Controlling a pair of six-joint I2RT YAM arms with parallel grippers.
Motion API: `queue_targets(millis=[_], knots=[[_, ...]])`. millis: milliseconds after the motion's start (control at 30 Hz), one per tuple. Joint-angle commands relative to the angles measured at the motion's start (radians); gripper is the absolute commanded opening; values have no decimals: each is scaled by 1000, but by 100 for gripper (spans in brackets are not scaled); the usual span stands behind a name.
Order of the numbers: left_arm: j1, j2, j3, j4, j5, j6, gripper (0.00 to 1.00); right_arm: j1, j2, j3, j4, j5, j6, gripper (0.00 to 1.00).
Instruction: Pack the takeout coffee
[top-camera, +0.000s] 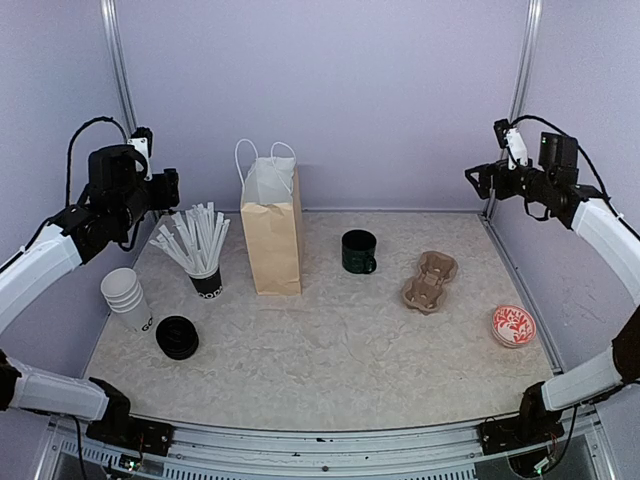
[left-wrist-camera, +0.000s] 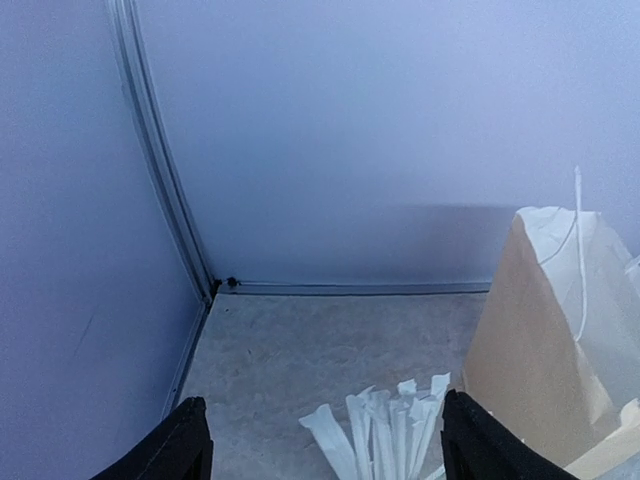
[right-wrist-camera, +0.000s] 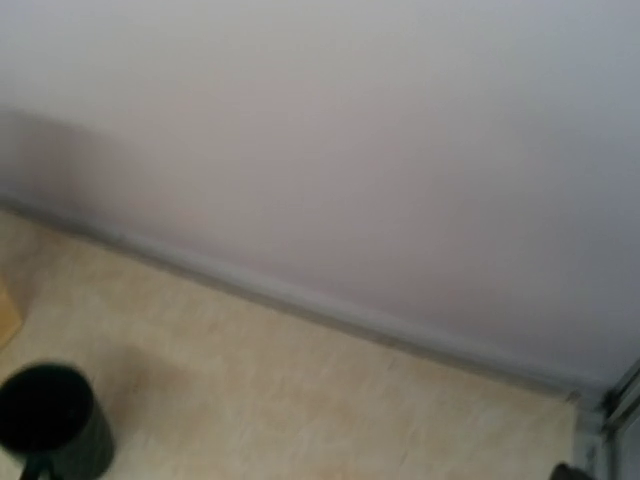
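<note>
The takeout coffee is in parts: a nested stack of white paper cups (top-camera: 128, 298) with black lettering stands upright at the table's left, and a stack of round black lids (top-camera: 177, 337) sits just in front of it. My left gripper (top-camera: 168, 188) hangs high above the back left corner, well clear of both. In the left wrist view this gripper (left-wrist-camera: 325, 450) is open, with only straw tips (left-wrist-camera: 390, 430) far below the gap. My right gripper (top-camera: 480, 180) is raised at the back right, open and holding nothing; a fingertip just shows at the bottom edge of the right wrist view.
A brown paper bag (top-camera: 272, 235) with white handles stands open at the back centre. Beside it are a black cup of white straws (top-camera: 205, 280), a dark green mug (top-camera: 358, 252), a cardboard cup carrier (top-camera: 430, 281) and a red-patterned disc (top-camera: 513, 325).
</note>
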Motion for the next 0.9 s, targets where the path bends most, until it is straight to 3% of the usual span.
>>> queue_targets(millis=[0, 367, 867], knots=[[88, 6, 53, -203, 44, -95, 73, -19, 15, -75, 60, -67, 6, 99], [309, 88, 118, -582, 126, -246, 54, -4, 31, -279, 90, -297, -167, 99], [367, 187, 76, -820, 206, -324, 25, 16, 81, -323, 63, -388, -293, 98]])
